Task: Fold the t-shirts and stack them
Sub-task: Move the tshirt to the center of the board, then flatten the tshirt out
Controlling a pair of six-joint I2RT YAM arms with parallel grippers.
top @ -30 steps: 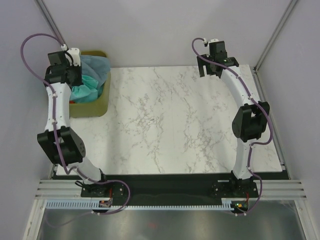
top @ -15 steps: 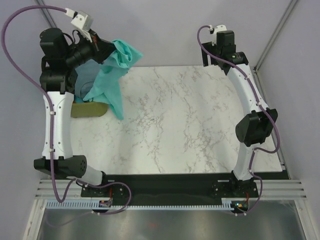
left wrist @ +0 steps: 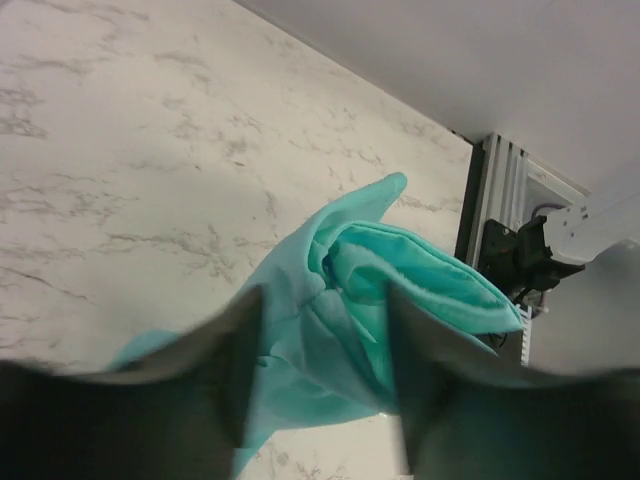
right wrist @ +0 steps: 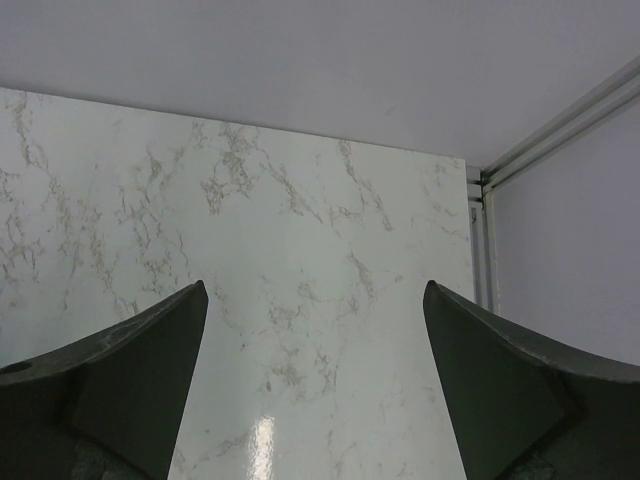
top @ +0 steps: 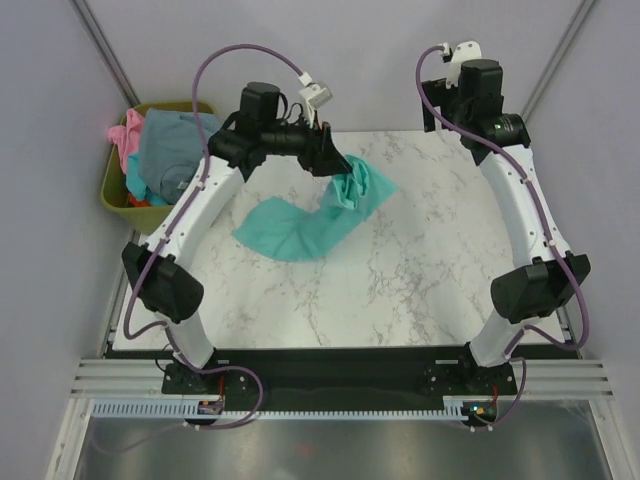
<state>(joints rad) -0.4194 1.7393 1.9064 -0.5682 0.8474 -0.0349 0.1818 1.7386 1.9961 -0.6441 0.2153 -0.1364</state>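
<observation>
A teal t-shirt [top: 305, 228] lies crumpled on the marble table [top: 420, 280], left of centre, with its far end bunched up in the air at my left gripper [top: 336, 166]. In the left wrist view the teal t-shirt [left wrist: 410, 275] sits between the spread fingers of my left gripper [left wrist: 320, 298], which is open; whether the fingers touch the cloth I cannot tell. My right gripper [top: 445, 108] hangs open over the table's far right corner. In the right wrist view, that gripper [right wrist: 315, 292] has only bare marble between its fingers. A grey-blue t-shirt [top: 176, 140] and a pink t-shirt [top: 124, 133] lie in the bin.
An olive-green bin [top: 114, 193] stands on the table's far left corner, heaped with cloth. A metal frame rail [left wrist: 492, 200] runs along the table's right edge, and grey walls close in the back and sides.
My left arm swung from the bin out over the table carrying the teal t-shirt, which now lies mostly on the marble. The left jaws have spread apart. My right arm rose and reached further back.
</observation>
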